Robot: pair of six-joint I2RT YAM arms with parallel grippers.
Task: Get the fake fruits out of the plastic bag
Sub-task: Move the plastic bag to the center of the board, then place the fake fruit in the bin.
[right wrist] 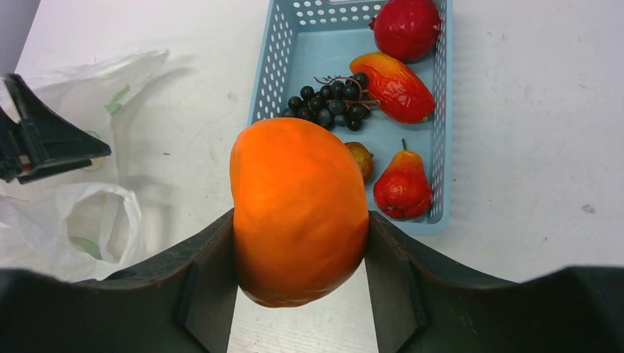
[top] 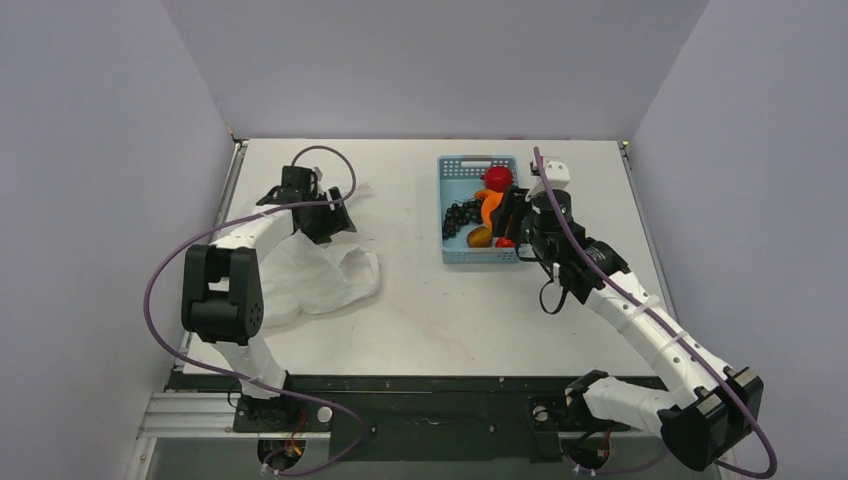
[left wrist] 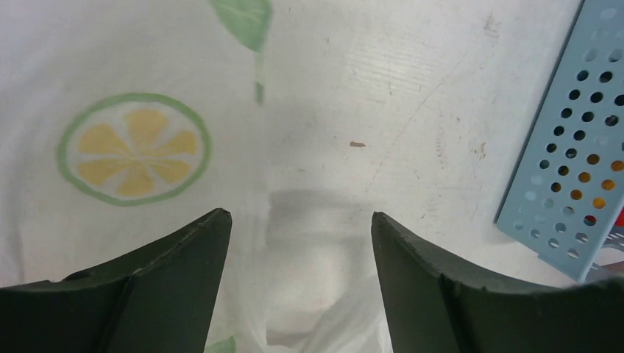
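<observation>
My right end effector point(right wrist: 300, 220) was clamped on the orange point(right wrist: 294, 191), over the blue basket point(right wrist: 276, 59). In the basket lay the grapes point(right wrist: 331, 103), kiwi point(right wrist: 360, 158) and small red fruit point(right wrist: 402, 187). My left end effector point(left wrist: 300, 217) was released, nothing between its fingers, over the plastic bag point(top: 320, 275). The bag lay crumpled on the bench point(top: 450, 320), at 9 o'clock from the basket.

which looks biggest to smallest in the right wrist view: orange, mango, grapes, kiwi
1. orange, but it is nearest the camera, so unsure
2. mango and grapes, about alike
3. kiwi, partly hidden behind the orange
</observation>
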